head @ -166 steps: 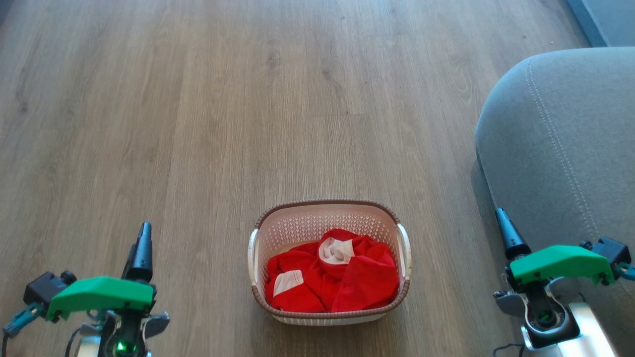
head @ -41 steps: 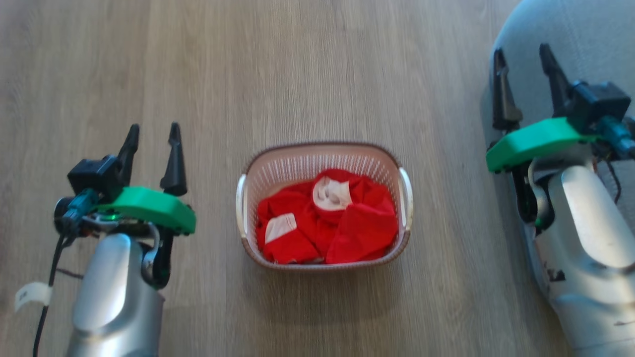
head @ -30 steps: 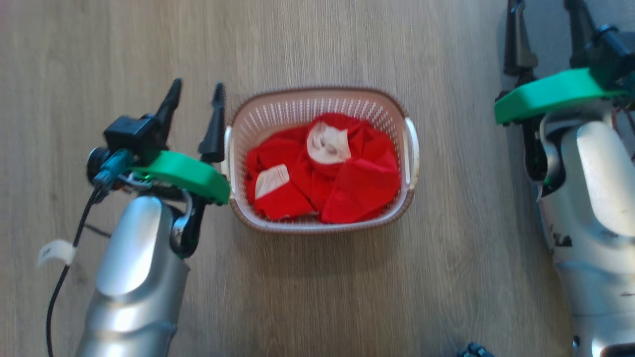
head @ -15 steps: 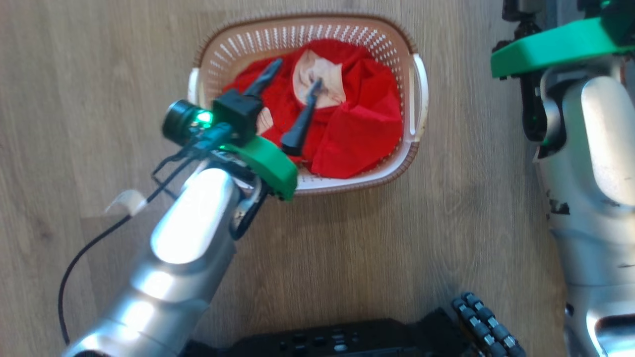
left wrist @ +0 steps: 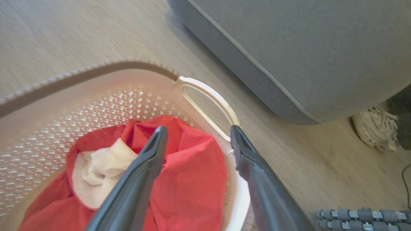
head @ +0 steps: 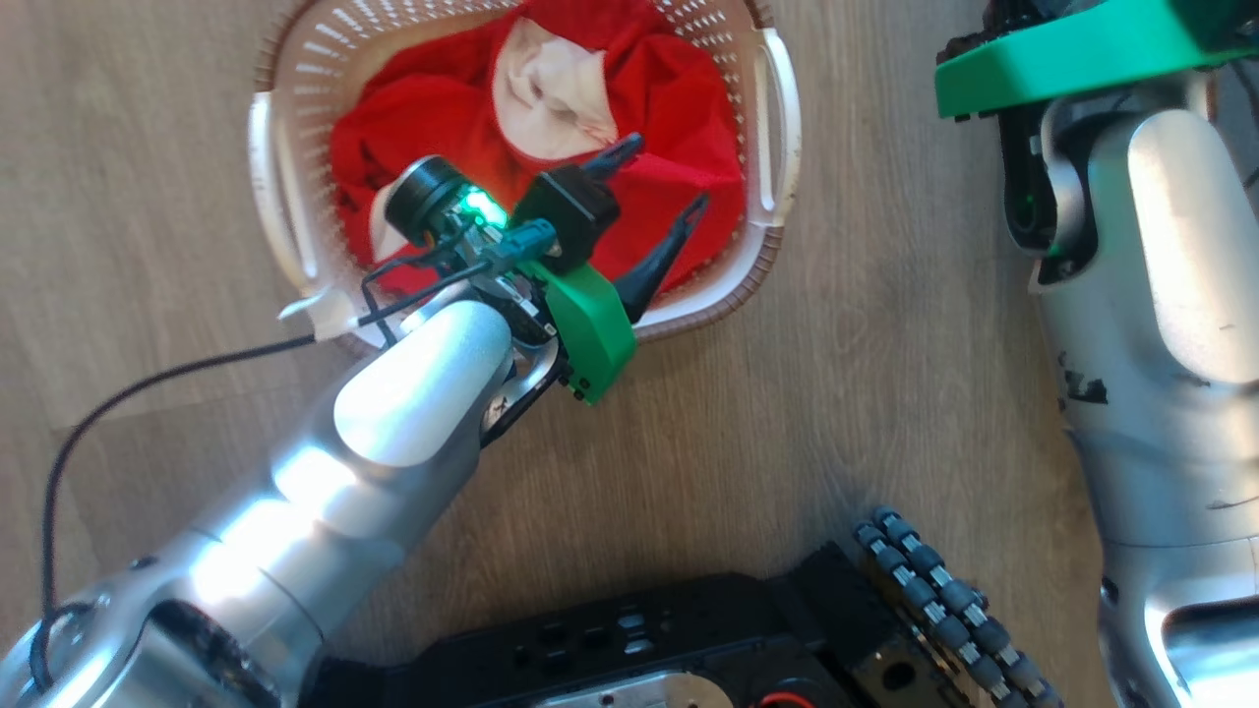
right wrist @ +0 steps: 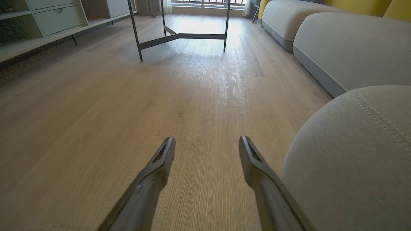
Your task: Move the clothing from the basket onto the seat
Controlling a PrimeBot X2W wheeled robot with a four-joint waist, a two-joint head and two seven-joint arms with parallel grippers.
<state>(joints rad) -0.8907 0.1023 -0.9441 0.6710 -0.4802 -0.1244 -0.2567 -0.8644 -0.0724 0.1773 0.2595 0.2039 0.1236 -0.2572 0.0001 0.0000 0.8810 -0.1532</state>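
The basket (head: pixel 777 128) stands on the wooden floor at the top of the head view, with the red clothing (head: pixel 679 108) and its white patches heaped inside. My left gripper (head: pixel 667 174) hangs open just above the right part of the heap, fingers pointing toward the basket's right handle. In the left wrist view the left gripper (left wrist: pixel 198 129) spans the red clothing (left wrist: pixel 189 179) and the basket wall (left wrist: pixel 80 72), nothing between its fingers. The grey seat (left wrist: pixel 289 48) lies beyond the basket. My right gripper (right wrist: pixel 207 140) is open over bare floor, beside the seat's rounded corner (right wrist: pixel 353 154).
My black base (head: pixel 639 639) and its roller wheel (head: pixel 934 590) sit close below the basket. A cream lace-up shoe is by the seat. Farther off stand metal table legs (right wrist: pixel 179 35), more sofa cushions (right wrist: pixel 337 41) and a low cabinet (right wrist: pixel 48 19).
The head camera has tilted down, so the basket sits higher in view. My left gripper has swung from the middle of the heap toward the basket's right side, still open.
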